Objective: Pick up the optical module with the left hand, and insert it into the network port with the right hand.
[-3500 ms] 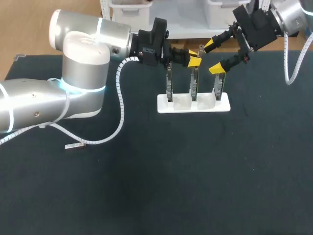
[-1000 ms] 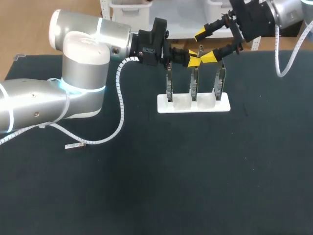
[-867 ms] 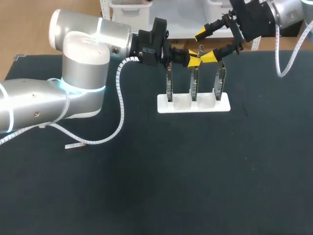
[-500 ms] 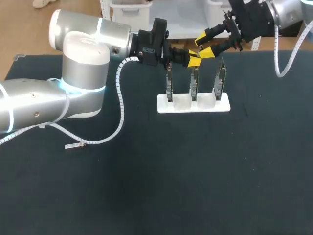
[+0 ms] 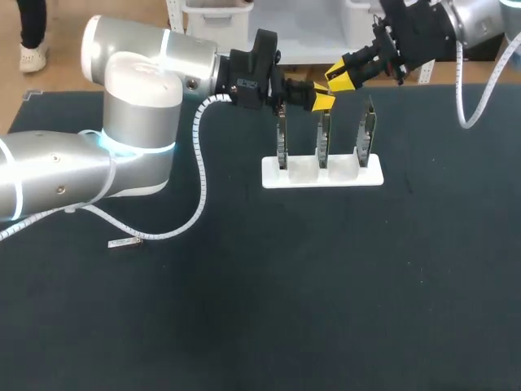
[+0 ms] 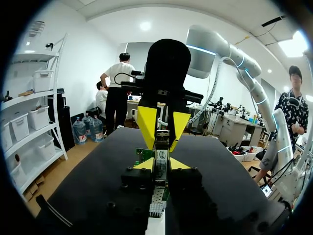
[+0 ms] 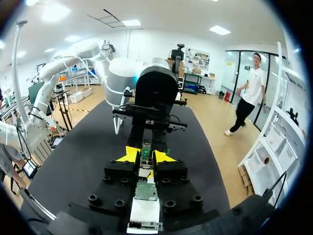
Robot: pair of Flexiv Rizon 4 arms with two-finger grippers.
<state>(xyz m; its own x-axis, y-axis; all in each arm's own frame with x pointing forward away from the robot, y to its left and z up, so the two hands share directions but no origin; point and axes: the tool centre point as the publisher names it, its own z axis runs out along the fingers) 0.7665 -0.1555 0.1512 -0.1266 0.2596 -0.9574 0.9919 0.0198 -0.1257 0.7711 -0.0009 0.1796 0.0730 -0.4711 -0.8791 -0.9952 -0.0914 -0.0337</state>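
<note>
The optical module [image 6: 160,157], a slim metal bar, is held in the air between my two grippers, above the white stand [image 5: 321,173] at the table's back. My left gripper [image 5: 320,101] is shut on its near end; in the left wrist view the left gripper [image 6: 162,164] clamps it between its yellow tips. My right gripper [image 5: 338,79] comes from the back right and is shut on the other end. In the right wrist view the module [image 7: 145,151] sits between the right gripper [image 7: 146,156] tips. Three network cards [image 5: 323,138] stand upright in the stand.
A small metal part [image 5: 124,243] lies on the dark mat at the left, beside my left arm's white cable [image 5: 198,187]. The white stand [image 7: 144,215] shows directly under my right gripper. The mat's front and right parts carry nothing.
My right gripper's fingers, wide apart a second ago, have come together on the module's end. The left arm and the module have stayed where they were.
</note>
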